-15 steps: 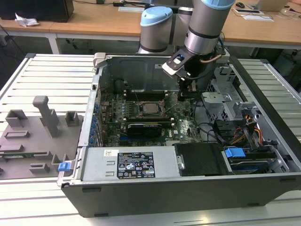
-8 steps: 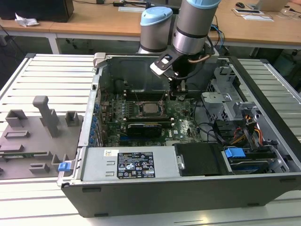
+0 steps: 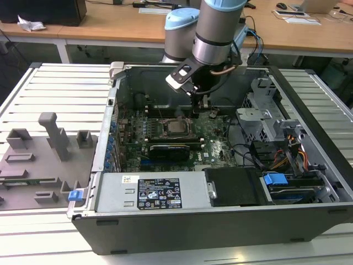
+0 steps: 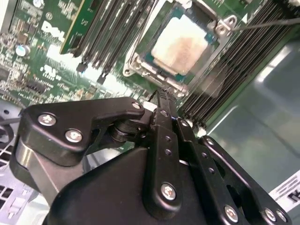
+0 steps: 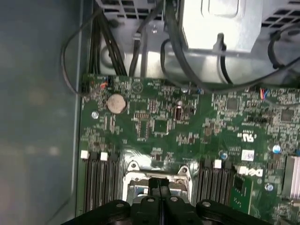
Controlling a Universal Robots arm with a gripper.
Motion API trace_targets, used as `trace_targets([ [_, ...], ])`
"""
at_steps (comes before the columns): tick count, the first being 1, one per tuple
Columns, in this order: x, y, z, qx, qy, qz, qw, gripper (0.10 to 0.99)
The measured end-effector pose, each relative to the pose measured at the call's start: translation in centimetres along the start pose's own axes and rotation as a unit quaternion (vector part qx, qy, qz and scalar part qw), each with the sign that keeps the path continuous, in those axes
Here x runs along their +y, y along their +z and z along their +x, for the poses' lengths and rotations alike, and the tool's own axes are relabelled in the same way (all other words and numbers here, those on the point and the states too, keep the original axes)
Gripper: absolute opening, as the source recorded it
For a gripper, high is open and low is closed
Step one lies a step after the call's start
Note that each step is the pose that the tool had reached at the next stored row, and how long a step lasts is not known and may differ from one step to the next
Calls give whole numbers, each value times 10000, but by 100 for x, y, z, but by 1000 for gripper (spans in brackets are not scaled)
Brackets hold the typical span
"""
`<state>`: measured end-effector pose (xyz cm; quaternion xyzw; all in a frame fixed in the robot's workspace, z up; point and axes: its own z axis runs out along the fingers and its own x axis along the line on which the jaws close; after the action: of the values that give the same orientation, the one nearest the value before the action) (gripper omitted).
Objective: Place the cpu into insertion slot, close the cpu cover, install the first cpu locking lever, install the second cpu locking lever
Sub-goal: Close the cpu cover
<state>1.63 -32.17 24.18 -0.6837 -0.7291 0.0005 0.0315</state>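
Observation:
The cpu (image 4: 180, 44), a dull silver square, lies flat in the insertion slot (image 3: 166, 128) on the green board. The cpu cover (image 4: 140, 60), a silver frame, is not yet closed over it. A thin locking lever (image 4: 267, 21) runs out from one corner of the slot. My gripper (image 4: 161, 93) hovers just above the slot's edge with its black fingers pressed together and nothing between them. In the exterior view the gripper (image 3: 203, 104) hangs slightly to the right of and behind the cpu (image 3: 177, 127). The first wrist view has the gripper (image 5: 159, 182) over the slot's metal rim (image 5: 133, 167).
Long black memory slots (image 4: 112, 28) flank the socket. A black card (image 3: 168, 150) lies in front of it and the power supply (image 3: 160, 190) sits nearer still. A drive cage (image 3: 259, 118) and cables (image 3: 276, 154) fill the exterior view's right. A grey fixture tray (image 3: 38, 160) sits outside the case.

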Motion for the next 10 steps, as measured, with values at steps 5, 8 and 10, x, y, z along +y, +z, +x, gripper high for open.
trace_targets([
  [5, -92, 39, 6, 0, 0, 0, 10000, 106],
  [8, -189, 73, 11, 0, -1, 0, 10000, 106],
  [10, -290, 114, 15, 0, -3, 0, 10000, 106],
])
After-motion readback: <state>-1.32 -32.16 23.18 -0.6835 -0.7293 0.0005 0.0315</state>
